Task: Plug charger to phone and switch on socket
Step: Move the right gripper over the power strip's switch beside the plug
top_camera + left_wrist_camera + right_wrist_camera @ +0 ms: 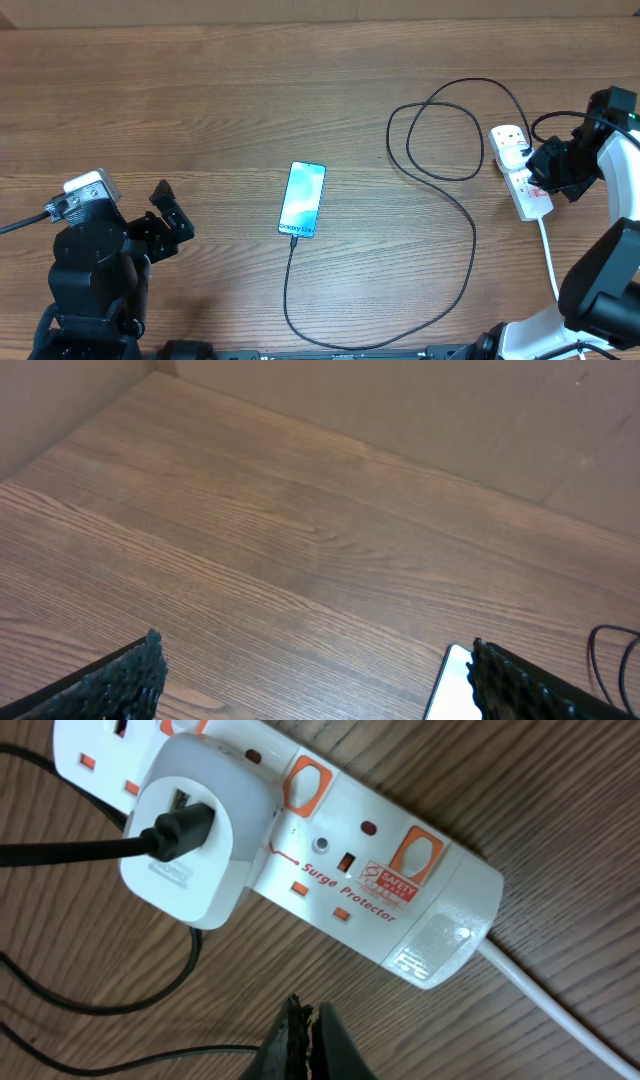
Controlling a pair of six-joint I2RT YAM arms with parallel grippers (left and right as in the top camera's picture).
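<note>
socket point(400, 910) probably not switched on yet
right gripper point(308, 1025) pinched shut beside it; off-target poke and it gets shoved instead. left gripper point(172, 220) spread wide, empty.

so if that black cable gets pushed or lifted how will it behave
Probably floppy: the black cable lies in loose loops, so a push would likely just shift one curve. Likely light, yet it seems plugged into the phone and its white adapter sits in the power strip, so a hard tug might drag the phone.
</note>
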